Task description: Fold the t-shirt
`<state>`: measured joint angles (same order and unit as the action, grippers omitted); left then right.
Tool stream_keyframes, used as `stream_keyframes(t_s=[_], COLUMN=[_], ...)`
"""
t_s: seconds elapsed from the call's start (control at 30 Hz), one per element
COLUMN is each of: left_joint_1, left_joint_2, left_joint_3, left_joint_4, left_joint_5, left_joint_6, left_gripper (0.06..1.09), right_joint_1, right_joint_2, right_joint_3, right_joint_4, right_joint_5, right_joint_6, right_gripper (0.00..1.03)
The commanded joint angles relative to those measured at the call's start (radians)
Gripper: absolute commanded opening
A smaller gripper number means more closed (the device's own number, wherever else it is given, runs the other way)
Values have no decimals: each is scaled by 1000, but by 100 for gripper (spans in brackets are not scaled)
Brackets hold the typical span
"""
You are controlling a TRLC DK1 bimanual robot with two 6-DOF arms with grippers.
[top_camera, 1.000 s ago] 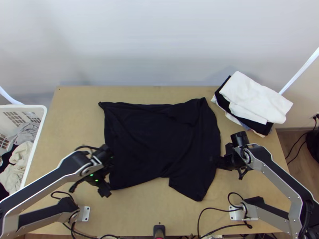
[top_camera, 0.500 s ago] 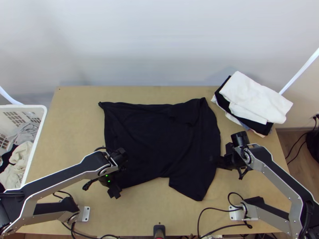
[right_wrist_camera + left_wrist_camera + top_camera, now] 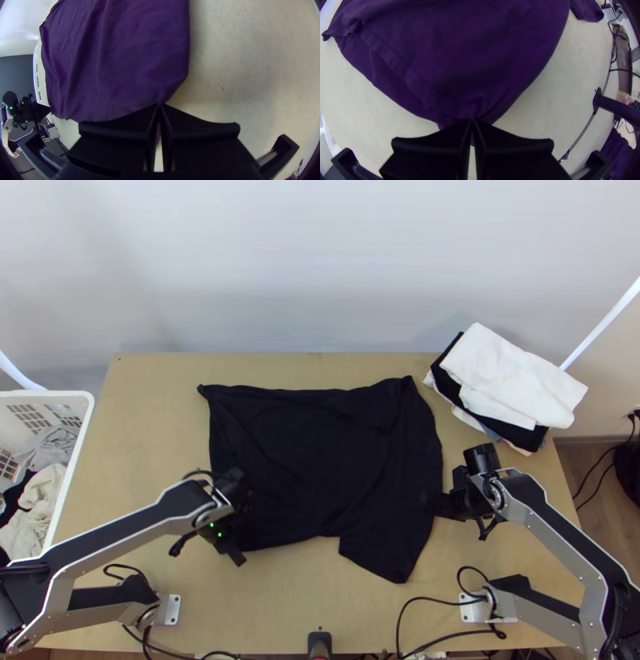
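- T-shirt, dark, lies spread across the middle of the table, with a few loose wrinkles; one sleeve sticks out toward the near edge.
- The left gripper is closed on the cloth at its near left corner, and the right gripper is closed on its right-hand edge — both with just a small pinch showing at the tips.
- Those shallow bites look like the main risk: a quick lift or hard outward pull could slide the cloth free.
- If one arm rises or travels ahead of the other, the fold would probably land skewed, and the jutting sleeve could drag or tuck under.
- The far left corner looks slightly twisted — left so, it would likely make a lump in the fold.
- The tabletop is plain light wood, with cables and a dark post along its near edge.
- A stack of folded cloths, white on top, sits at the far right corner; a white basket of loose laundry stands off the left side.
- Behind the table is a pale, bare wall, with wooden floor to the right.
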<state>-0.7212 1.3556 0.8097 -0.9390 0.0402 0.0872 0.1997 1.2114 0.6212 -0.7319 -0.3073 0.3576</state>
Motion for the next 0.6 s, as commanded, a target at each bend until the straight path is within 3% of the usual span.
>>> stream_keyframes(t_s=[0.0, 0.33, 0.57], left_joint_1=[60, 247, 347], left_joint_2=[-27, -95, -147], left_joint_3=[71, 233, 220], left_joint_4=[22, 154, 223], left_joint_5=[4, 38, 46], left_joint_6=[13, -201, -274], left_gripper=[10, 10, 10], right_joint_1=[-9, -46, -100], right_joint_2=[-3, -107, -116], right_joint_3=[-3, 110, 279], right_joint_4=[19, 26, 26], right_joint_5=[0, 5, 8], right_joint_6=[-9, -20, -29], right_gripper=[3, 3, 3])
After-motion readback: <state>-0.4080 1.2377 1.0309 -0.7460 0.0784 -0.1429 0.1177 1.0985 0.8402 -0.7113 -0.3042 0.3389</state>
